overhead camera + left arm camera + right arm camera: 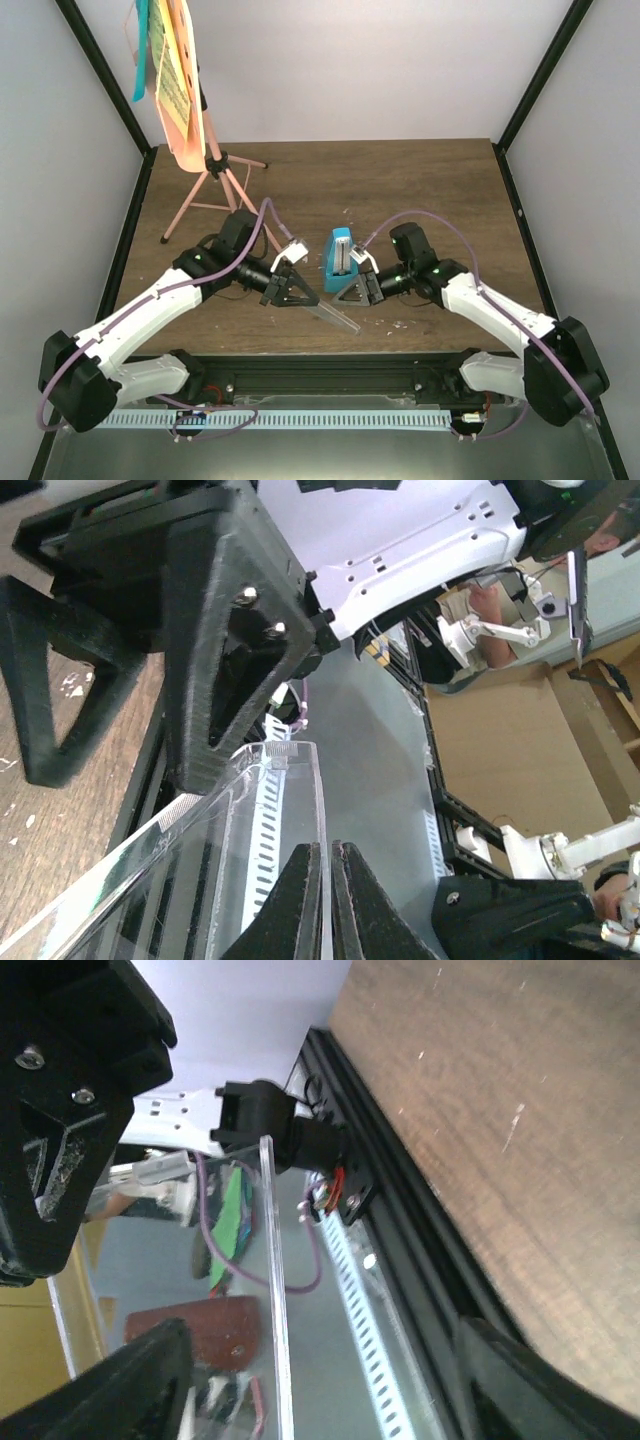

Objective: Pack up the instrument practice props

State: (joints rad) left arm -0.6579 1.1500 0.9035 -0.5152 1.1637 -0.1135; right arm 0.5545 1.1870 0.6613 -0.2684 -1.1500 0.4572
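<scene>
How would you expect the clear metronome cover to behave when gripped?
The clear cover looks like thin, rigid plastic, so it is probably light and stiff. Its glossy surface may slip in the left gripper, which pinches only one edge.

Pale, evenly lit wall panels (380,60) stand behind and on both sides of the dark wooden table (420,190), black frame posts (535,75) rise from its far corners, and beyond its near edge lie a grey floor (380,780) and brown cardboard (500,745).

White arms (150,310), purple cables (268,210); left hand (306,298), right hand (343,293) black.
</scene>
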